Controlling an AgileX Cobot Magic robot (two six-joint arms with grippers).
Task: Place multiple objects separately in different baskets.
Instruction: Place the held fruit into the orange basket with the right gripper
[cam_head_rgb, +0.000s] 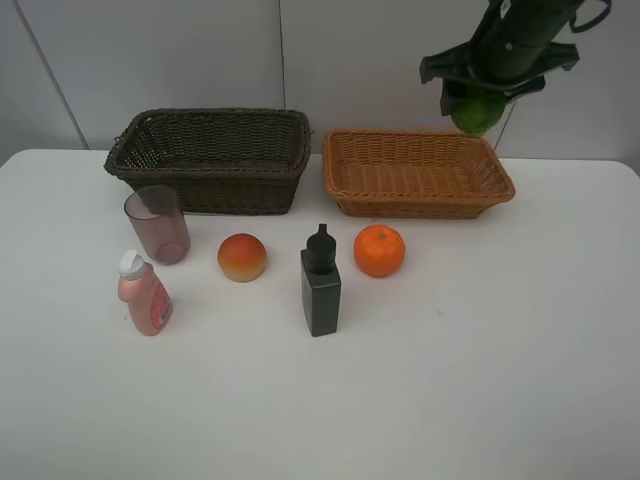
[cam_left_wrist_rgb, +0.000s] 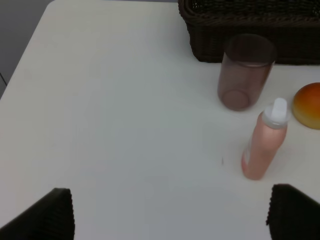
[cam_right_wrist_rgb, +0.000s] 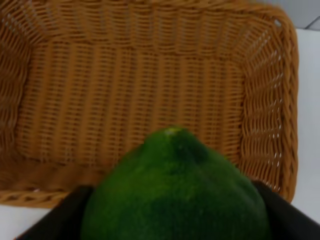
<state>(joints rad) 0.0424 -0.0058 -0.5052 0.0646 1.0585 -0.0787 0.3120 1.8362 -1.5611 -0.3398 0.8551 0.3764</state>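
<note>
My right gripper (cam_head_rgb: 478, 103) hangs above the back right of the light orange basket (cam_head_rgb: 417, 172), shut on the green round fruit (cam_head_rgb: 478, 110). The right wrist view shows that fruit (cam_right_wrist_rgb: 175, 195) between dark fingers over the empty basket (cam_right_wrist_rgb: 135, 100). The dark brown basket (cam_head_rgb: 210, 158) stands to its left. On the table stand the purplish cup (cam_head_rgb: 157, 224), pink bottle (cam_head_rgb: 143, 293), peach-like fruit (cam_head_rgb: 242, 257), black bottle (cam_head_rgb: 320, 281) and orange (cam_head_rgb: 379, 250). My left gripper (cam_left_wrist_rgb: 170, 212) is open over bare table, near the pink bottle (cam_left_wrist_rgb: 263, 142) and cup (cam_left_wrist_rgb: 244, 72).
The white table (cam_head_rgb: 480, 380) has its back edge against a grey wall. The peach-like fruit (cam_left_wrist_rgb: 309, 105) and the dark basket (cam_left_wrist_rgb: 250, 30) show at the edge of the left wrist view.
</note>
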